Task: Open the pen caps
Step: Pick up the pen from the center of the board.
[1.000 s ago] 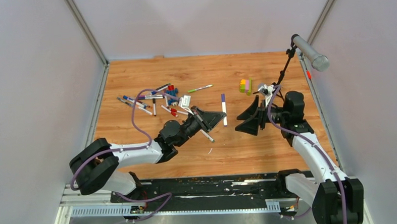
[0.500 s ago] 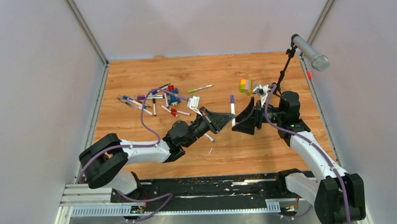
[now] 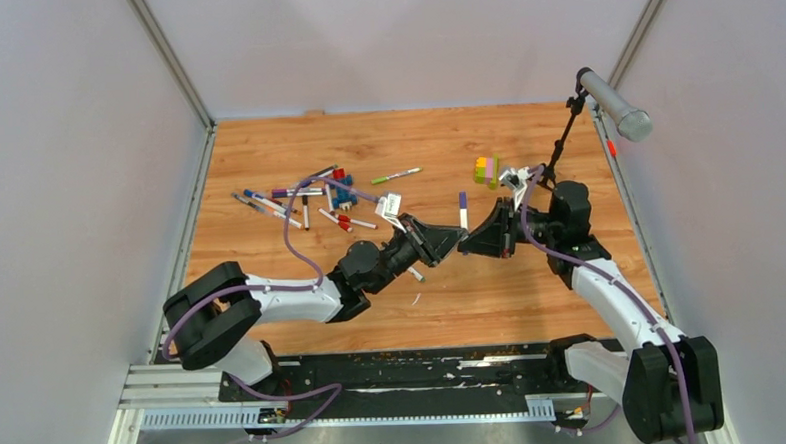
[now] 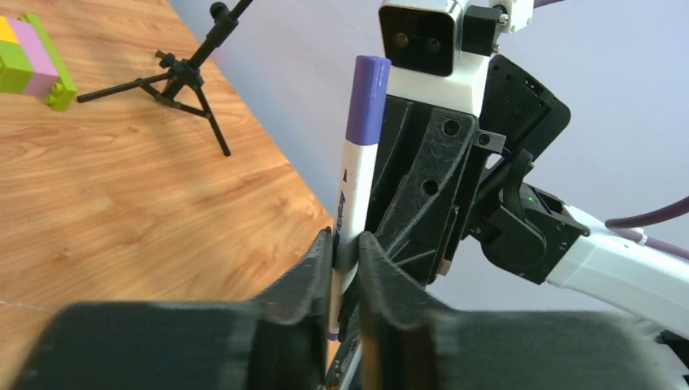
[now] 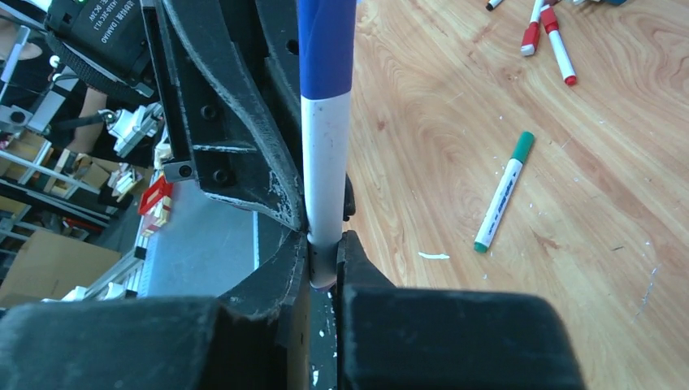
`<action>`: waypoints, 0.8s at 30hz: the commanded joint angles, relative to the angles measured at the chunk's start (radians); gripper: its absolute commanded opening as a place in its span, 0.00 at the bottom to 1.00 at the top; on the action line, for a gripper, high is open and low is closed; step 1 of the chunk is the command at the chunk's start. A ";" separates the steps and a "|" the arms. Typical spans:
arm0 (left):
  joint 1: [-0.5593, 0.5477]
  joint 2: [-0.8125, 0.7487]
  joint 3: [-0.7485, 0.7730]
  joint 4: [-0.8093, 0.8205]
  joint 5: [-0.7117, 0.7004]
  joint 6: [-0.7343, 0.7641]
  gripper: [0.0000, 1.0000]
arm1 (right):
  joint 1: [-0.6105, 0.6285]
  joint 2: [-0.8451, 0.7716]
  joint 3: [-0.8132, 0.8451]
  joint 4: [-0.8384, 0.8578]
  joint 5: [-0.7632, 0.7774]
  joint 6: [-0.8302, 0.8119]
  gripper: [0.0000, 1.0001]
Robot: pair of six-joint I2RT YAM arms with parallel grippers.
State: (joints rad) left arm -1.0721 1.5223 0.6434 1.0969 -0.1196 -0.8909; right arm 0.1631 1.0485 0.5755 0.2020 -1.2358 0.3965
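Left pincer [image 4: 345, 245] and right pincer [image 5: 325, 249] both pinch one slim white-barrelled marker pen [image 3: 463, 217] above the middle of the wooden tabletop [image 3: 533, 306]. Seen from overhead, its long axis runs near-to-far, with the purple plastic cap [image 3: 462, 197] at the far end. Roughly ten other pens [image 3: 298, 192] lie scattered to the left.
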 commanded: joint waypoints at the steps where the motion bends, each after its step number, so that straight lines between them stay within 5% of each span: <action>1: -0.012 -0.009 0.025 0.074 -0.008 -0.006 0.32 | 0.010 0.004 0.012 0.020 -0.025 -0.051 0.00; 5: 0.011 -0.086 -0.024 0.042 -0.007 0.034 0.94 | 0.010 -0.004 0.050 -0.114 -0.070 -0.213 0.00; 6: 0.023 -0.112 -0.038 0.022 -0.005 0.043 0.99 | 0.011 -0.005 0.059 -0.153 -0.083 -0.258 0.00; 16: 0.127 -0.201 0.030 -0.193 0.196 0.054 0.99 | 0.049 0.001 0.089 -0.314 -0.139 -0.467 0.00; 24: 0.127 -0.145 0.108 -0.212 0.250 0.050 0.79 | 0.059 0.013 0.092 -0.328 -0.142 -0.477 0.00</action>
State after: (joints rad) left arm -0.9424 1.3457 0.7025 0.8806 0.0734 -0.8574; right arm 0.2134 1.0580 0.6277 -0.1200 -1.3396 -0.0299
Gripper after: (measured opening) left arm 0.852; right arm 0.147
